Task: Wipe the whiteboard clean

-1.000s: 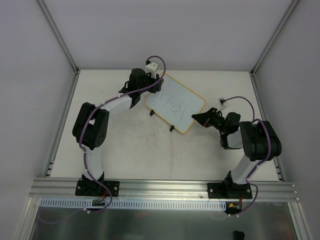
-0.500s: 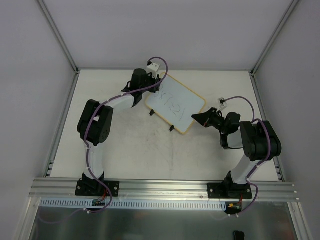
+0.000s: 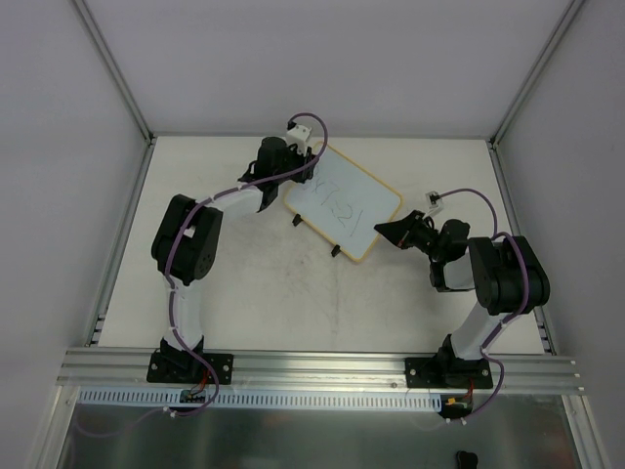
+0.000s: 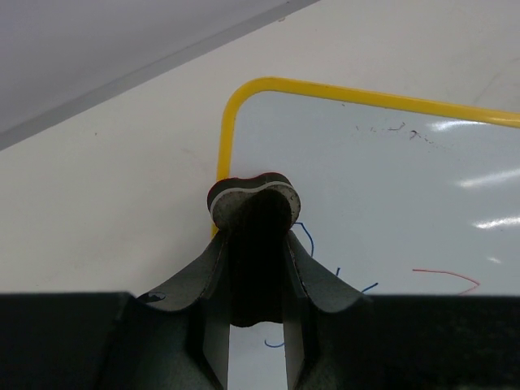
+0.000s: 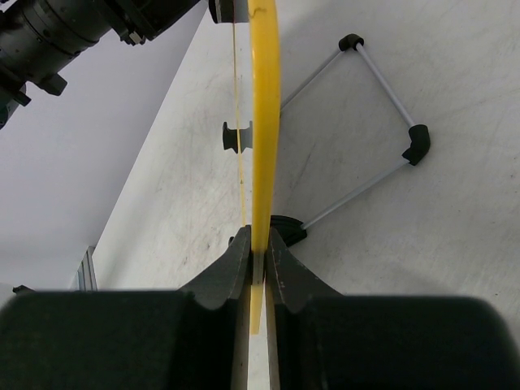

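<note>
Left gripper [image 4: 253, 223], clamped on a small felt eraser [image 4: 252, 195], presses the pad onto the whiteboard [image 4: 390, 187] just inside its yellow-rimmed corner. The board stands toward the far middle of the table [image 3: 244, 293], between the two arms. Blue strokes and a thin red line run across the white face to the right of the eraser, and the overhead view shows dark handwriting over the middle of the board, none of it wiped yet. At the board's right edge, the right gripper [image 5: 257, 252] is closed on the yellow rim, seen edge-on, with the wire stand [image 5: 382, 106] and its black feet on the table behind. The erasing pass appears to be only starting. The next move calls for sweeping the pad rightward over the marks under steady pressure, while the right arm braces the board against sliding.
</note>
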Robot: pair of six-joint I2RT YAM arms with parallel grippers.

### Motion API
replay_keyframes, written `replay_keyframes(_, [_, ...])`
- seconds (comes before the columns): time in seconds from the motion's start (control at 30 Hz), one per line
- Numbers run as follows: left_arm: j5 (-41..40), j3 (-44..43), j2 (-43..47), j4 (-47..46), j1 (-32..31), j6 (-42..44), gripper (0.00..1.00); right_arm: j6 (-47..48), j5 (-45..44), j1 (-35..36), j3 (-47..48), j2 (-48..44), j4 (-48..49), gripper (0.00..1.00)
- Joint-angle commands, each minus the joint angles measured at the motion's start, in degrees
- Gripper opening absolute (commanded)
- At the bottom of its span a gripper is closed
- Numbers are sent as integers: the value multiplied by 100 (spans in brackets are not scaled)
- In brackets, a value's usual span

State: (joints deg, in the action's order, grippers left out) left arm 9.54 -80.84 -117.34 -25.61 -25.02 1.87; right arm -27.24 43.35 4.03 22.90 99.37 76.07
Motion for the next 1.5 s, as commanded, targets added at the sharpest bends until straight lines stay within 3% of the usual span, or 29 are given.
replay_keyframes(0.0, [321,288,194,91,-416,-91,0,325,121,98,66,-58,1164,0])
replay_keyframes(0.53, [102,1070,651,12,-1672,-73,0,290,156,107,127,-6,1164,0])
replay_keyframes(0.8, [-434,1079,572,3,-1849,58,0,281,173,115,136,3,1164,0])
replay_keyframes(0.97, [-568,842,493,82,-1691,147,0,272,182,107,145,3,1164,0])
replay_keyframes(1.23, [56,569,387,117,-664,-362,0,272,182,107,136,3,1164,0])
replay_keyframes(1.47, [-84,420,247,108,-118,-319,0,263,191,107,154,21,1164,0])
